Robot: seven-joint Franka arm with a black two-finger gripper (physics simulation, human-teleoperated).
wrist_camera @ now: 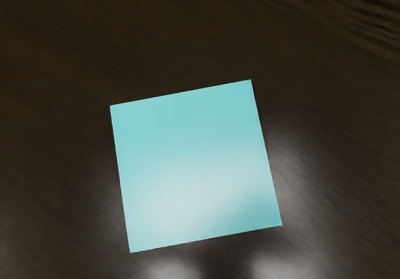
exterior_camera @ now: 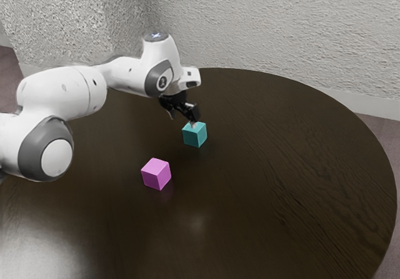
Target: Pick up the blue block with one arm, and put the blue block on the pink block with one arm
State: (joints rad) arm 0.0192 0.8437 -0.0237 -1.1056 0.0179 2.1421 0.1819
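Note:
The blue block (exterior_camera: 194, 134) is a small teal cube resting on the dark round table (exterior_camera: 281, 166). My gripper (exterior_camera: 186, 117) hovers just above its upper left edge in the exterior view, fingers spread open with nothing between them. In the wrist view the blue block (wrist_camera: 192, 166) lies straight under my hand, its top face slightly rotated. The pink block (exterior_camera: 155, 173) sits on the table apart from the blue one, nearer the table's front and toward the exterior view's left.
A rough white wall (exterior_camera: 281, 22) runs behind the table. The table's curved edge (exterior_camera: 375, 160) lies at the exterior view's right. My white arm (exterior_camera: 75, 97) stretches in over the table from the exterior view's left.

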